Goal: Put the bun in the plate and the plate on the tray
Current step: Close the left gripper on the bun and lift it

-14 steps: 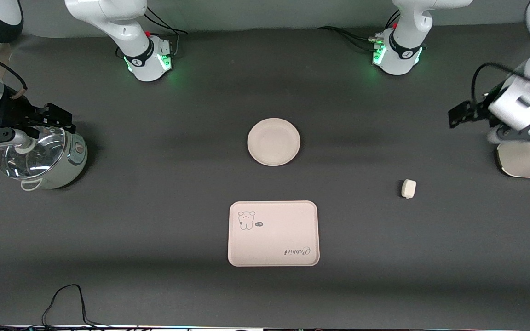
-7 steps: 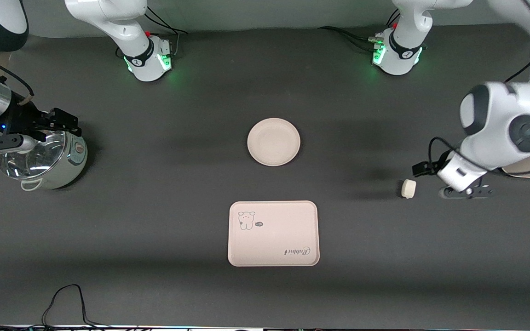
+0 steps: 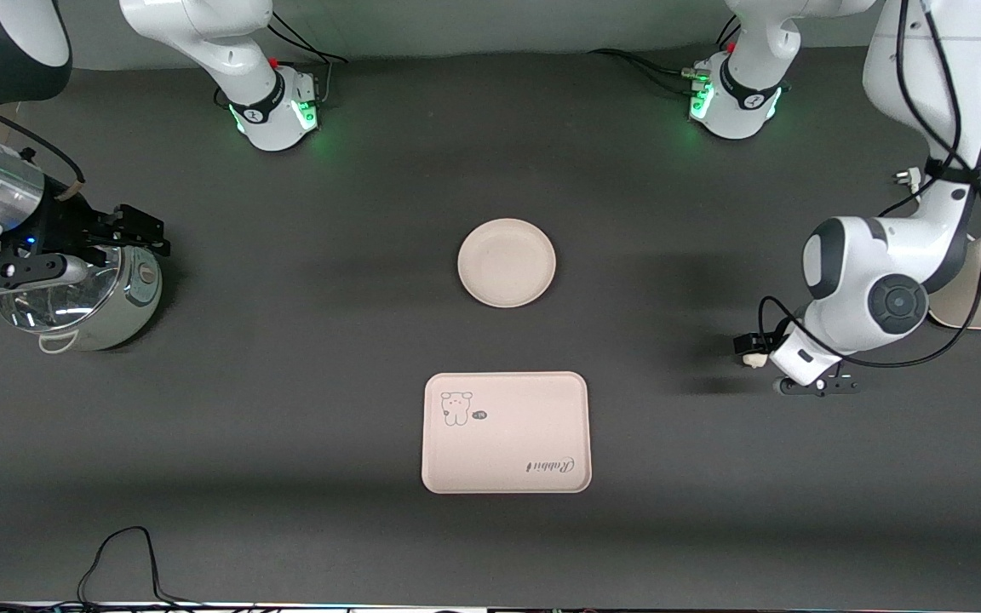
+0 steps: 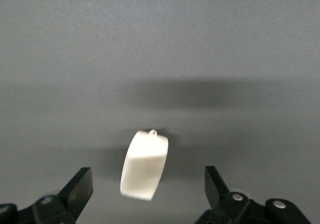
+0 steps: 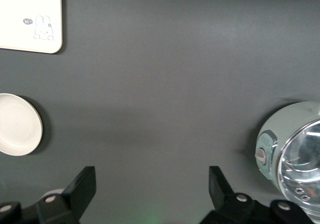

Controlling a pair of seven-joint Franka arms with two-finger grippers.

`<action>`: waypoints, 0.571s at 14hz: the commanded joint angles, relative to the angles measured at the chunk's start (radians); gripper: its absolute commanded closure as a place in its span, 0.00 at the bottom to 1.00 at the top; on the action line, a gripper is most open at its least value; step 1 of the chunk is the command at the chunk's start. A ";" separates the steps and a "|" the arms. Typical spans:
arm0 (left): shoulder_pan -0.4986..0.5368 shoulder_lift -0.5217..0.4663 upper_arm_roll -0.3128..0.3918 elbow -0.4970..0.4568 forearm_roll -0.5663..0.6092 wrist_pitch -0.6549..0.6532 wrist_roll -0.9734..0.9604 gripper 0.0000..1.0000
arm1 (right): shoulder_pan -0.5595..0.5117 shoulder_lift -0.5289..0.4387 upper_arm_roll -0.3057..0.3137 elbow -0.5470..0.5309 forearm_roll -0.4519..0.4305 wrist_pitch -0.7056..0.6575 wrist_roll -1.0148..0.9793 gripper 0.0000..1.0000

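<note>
Looking from the front, we are seeing the left gripper (image 3: 784, 368), newly arrived, hovering over the bun (image 3: 749, 359) on the tabletop (image 3: 286, 477). In its wrist view, spread fingers (image 4: 77, 189) are straddling the bun: a grasp seems next. The right gripper (image 3: 73, 247), also spread, is waiting over a pot (image 3: 82, 298).

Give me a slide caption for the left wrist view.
Left gripper open above the table, fingers either side of the bun.

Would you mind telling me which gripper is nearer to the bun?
Left. The left gripper is open directly over the bun; the right gripper is open over the rice cooker at the right arm's end.
</note>
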 commanded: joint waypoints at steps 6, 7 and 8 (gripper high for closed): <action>0.000 0.011 0.005 -0.098 -0.015 0.108 0.021 0.01 | 0.087 0.043 -0.002 -0.005 0.019 0.061 0.087 0.00; 0.002 0.011 0.005 -0.097 -0.015 0.108 0.021 0.02 | 0.093 0.046 -0.002 -0.005 0.019 0.066 0.123 0.00; 0.002 0.011 0.005 -0.097 -0.015 0.108 0.021 0.06 | 0.096 0.048 -0.002 -0.007 0.019 0.067 0.133 0.00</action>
